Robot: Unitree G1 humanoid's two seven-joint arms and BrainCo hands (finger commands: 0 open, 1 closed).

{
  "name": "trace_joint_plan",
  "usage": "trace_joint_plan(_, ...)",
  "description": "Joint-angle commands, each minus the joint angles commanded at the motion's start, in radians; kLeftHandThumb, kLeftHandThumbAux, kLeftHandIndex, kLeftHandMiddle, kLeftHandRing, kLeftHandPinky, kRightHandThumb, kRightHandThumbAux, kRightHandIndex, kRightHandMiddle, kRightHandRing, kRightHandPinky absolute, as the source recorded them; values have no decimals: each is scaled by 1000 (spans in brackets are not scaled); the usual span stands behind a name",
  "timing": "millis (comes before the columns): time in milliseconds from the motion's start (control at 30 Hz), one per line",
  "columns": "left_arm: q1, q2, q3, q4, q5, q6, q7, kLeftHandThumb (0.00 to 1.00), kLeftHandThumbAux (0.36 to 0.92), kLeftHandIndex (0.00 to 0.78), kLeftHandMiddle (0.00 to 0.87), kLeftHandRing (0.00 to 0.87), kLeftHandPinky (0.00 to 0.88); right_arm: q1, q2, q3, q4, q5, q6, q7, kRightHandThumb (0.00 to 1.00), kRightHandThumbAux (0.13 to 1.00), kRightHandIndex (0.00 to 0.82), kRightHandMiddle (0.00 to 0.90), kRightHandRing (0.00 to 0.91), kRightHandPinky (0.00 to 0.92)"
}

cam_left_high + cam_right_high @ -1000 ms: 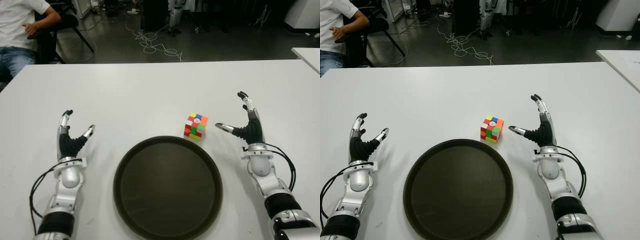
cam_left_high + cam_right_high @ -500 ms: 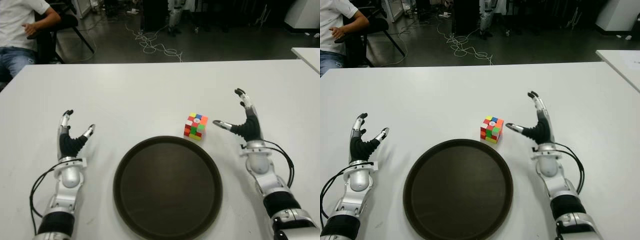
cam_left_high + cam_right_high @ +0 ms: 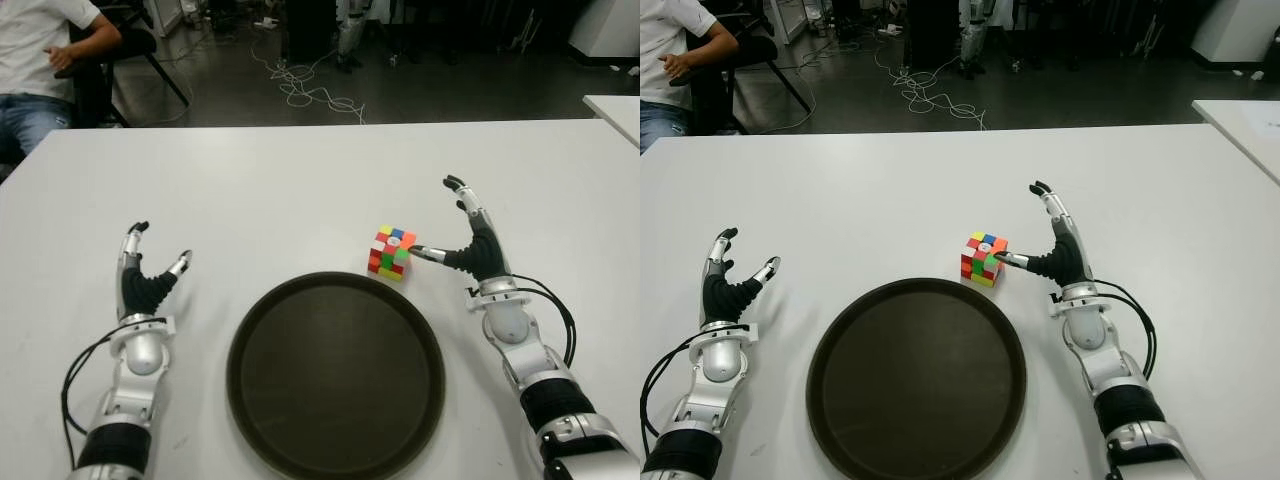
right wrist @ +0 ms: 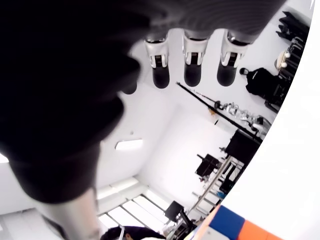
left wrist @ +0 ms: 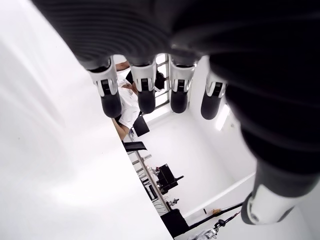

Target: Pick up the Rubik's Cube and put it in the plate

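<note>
White tabletop (image 3: 300, 190) carries the Rubik's Cube (image 3: 391, 251) just beyond the plate (image 3: 335, 372). Right robot hand (image 3: 468, 240), fingers wide, thumb at the cube, may push it away; left robot hand (image 3: 143, 276) is open near the left edge.

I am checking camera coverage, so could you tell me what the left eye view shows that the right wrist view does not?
Only the left eye view shows the plate, the left hand and the right hand's thumb reaching the Rubik's Cube. Only the right wrist view shows ceiling lights and the right hand's fingertips close up. Both show the cube and the white table.
</note>
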Motion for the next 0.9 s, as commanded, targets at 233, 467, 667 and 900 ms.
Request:
trace_joint_plan(233, -8, 0, -4, 16, 8, 1, 9, 0, 685, 16, 16, 3, 23, 3, -16, 20, -32, -30, 41, 26, 0, 705, 0, 0, 0, 8)
trace_joint_plan(467, -35, 8, -6, 78, 19, -10, 35, 0, 687, 12, 13, 3, 22, 4, -27, 63, -76, -82, 108, 52, 0, 642, 0, 0, 0, 8)
trace_joint_plan(667, -46, 10, -6, 98, 19, -23, 46, 0, 684, 8, 12, 21, 57, 6, -33, 92, -115, -118, 163, 67, 0, 627, 0, 0, 0, 7)
trace_joint_plan(900, -69, 18, 6, 128, 2, -44, 42, 0, 687, 8, 30, 44, 76, 13, -43, 118, -186, -153, 240, 100, 0, 659, 0, 0, 0, 11)
